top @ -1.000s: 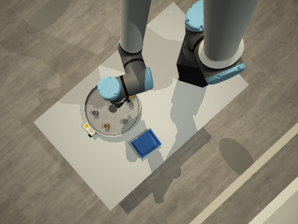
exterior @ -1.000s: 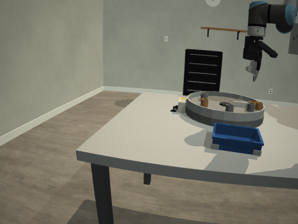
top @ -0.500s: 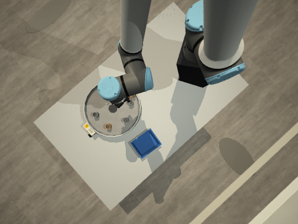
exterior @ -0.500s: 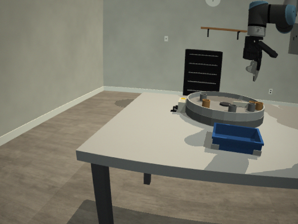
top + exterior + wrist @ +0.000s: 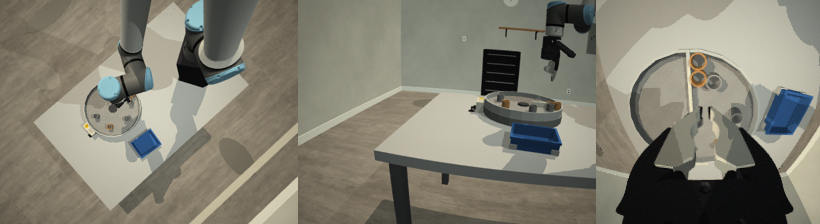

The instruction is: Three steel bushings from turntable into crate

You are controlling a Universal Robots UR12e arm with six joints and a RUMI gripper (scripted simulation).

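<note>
The round turntable (image 5: 113, 134) (image 5: 524, 115) (image 5: 631, 105) carries three grey steel bushings: one at the left (image 5: 96, 116) (image 5: 500, 97), one near the crate side (image 5: 127, 118) (image 5: 532, 108) and one (image 5: 131, 102) (image 5: 550, 107) (image 5: 714, 89) beside two copper-coloured ones. All stand upright. The blue crate (image 5: 136, 150) (image 5: 532, 145) (image 5: 803, 112) stands beside the turntable and looks empty. My gripper (image 5: 552, 80) (image 5: 705, 107) is shut, with nothing between its fingertips, high above the turntable. The arm hides part of the turntable in the top view.
A copper-coloured bushing (image 5: 108, 127) (image 5: 505, 104) stands alone. Two more, one in front (image 5: 557, 106) and one behind, stand close together by the pale divider bar (image 5: 689, 82). A small white box (image 5: 89, 129) (image 5: 479, 106) with a yellow mark sits at the turntable's outer side.
</note>
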